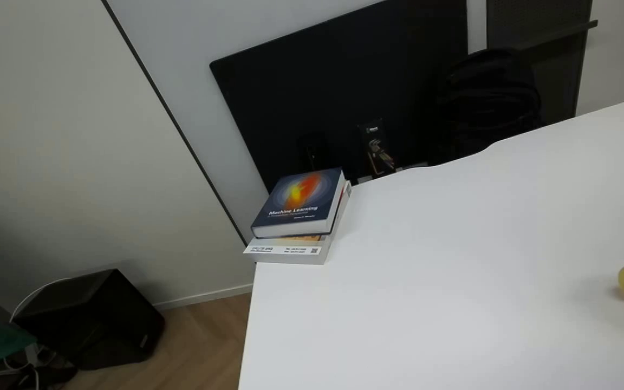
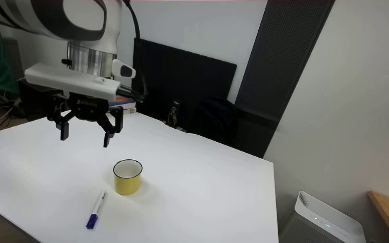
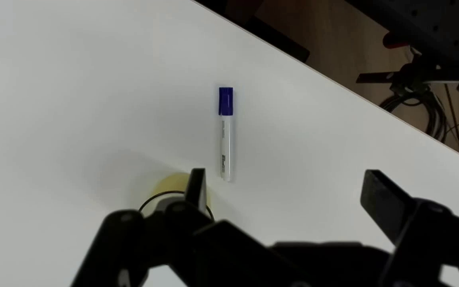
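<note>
Your jaws hung wide, empty | pen [image 3: 226, 135] lay beyond them in the wrist view, long axis roughly square to their span | mug [image 2: 127, 185] stood near it

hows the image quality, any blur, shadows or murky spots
Wrist view: the black two-fingered gripper looks soft, the white marker with a blue cap crisper; in an exterior view, the yellow mug with a black rim casts a faint shadow on the white table; in an exterior view, the black backpack nearly merges with the flat black panel.
</note>
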Tool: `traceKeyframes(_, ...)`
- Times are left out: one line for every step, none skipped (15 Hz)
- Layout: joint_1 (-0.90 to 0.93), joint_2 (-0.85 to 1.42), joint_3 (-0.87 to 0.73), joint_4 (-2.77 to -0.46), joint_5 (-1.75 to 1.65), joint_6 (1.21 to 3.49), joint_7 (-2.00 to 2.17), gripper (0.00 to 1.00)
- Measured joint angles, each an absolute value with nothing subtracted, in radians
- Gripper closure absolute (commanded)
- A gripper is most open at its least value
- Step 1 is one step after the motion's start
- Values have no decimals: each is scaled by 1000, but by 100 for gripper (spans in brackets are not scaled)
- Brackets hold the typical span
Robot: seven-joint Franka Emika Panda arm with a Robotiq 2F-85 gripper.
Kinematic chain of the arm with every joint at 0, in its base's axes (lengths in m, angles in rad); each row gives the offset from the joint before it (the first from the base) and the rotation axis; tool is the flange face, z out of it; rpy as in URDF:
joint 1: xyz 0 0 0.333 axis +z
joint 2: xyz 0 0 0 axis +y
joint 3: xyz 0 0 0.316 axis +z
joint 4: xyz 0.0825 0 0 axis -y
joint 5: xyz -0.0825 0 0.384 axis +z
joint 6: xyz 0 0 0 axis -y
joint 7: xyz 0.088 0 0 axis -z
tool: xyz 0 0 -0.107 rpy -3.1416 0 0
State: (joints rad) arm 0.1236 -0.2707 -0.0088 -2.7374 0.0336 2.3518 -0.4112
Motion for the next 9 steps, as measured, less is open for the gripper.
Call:
traceKeyframes(124, -247, -2, -2746, 26, 2379, -412, 0)
traceKeyframes(124, -223, 4, -2752, 16, 2404, -412, 0)
traceKeyframes(124, -198, 8, -2756, 9, 2425, -412, 0)
traceKeyframes(123, -175, 10, -2756, 0, 2430, -407, 0)
traceKeyframes(122, -157, 13, -2756, -3, 2432, -403, 0)
traceKeyframes(121, -144, 14, -2755, -3, 2435, -403, 0)
traceKeyframes(121, -137, 15, -2753, -3, 2437, -403, 0)
traceKeyframes(121, -135, 15, -2753, -3, 2437, -403, 0)
traceKeyframes(121, -135, 15, -2752, -3, 2437, -403, 0)
